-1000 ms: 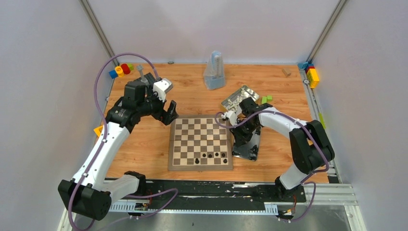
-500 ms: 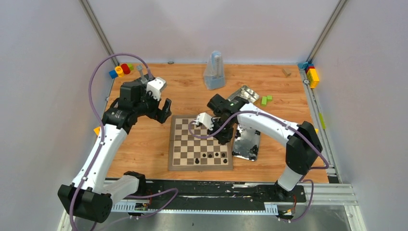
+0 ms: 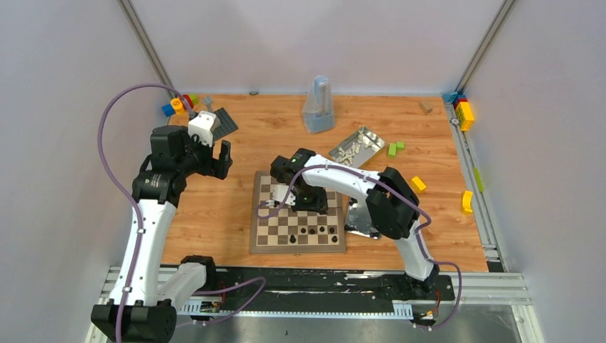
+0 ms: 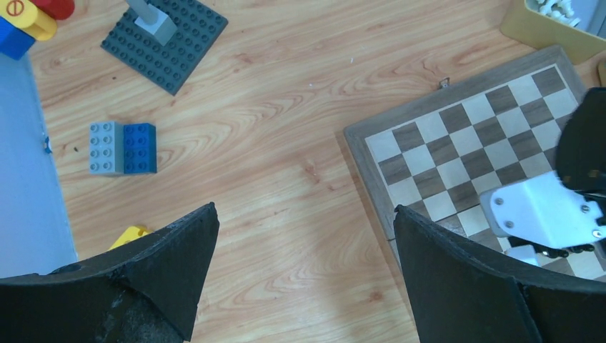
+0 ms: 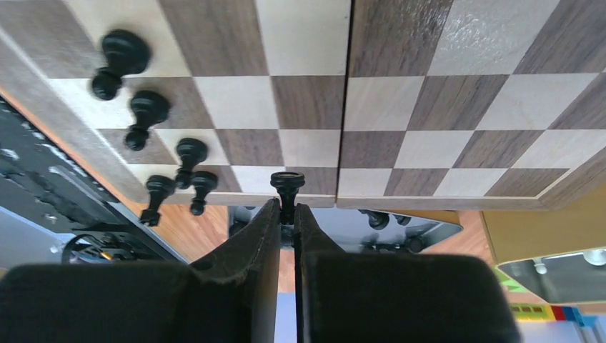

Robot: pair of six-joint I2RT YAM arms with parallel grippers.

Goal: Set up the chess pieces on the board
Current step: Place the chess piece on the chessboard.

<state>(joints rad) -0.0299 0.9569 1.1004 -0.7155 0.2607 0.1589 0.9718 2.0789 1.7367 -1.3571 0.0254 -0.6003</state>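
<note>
The right arm has swung left, off the tin beside the board and out over the checkered squares, while the left arm has drawn back toward the upper left of the top view. The right gripper (image 3: 309, 200) now hangs over the upper middle of the board (image 3: 256, 214), and in its wrist view the right gripper (image 5: 286, 214) has both fingers pressed together on the stem of a black piece (image 5: 287, 186), whose flat, wide base stands just clear of the fingertips. Past it lies the board (image 5: 400, 93), with five more black pieces (image 5: 143, 114) standing in a loose cluster at the left of that frame, close to the board's edge. From above, these black pieces (image 3: 312, 231) sit along the board's bottom rows. The left gripper (image 3: 223, 158) hovers over bare table to the left of the board; its wrist view shows the left gripper (image 4: 306, 211) with fingers spread wide and nothing between them, above a corner of the board (image 4: 457, 150) at right. White pieces (image 3: 350, 150) lie in a metal tin (image 3: 368, 136) to the upper right of the board.
</note>
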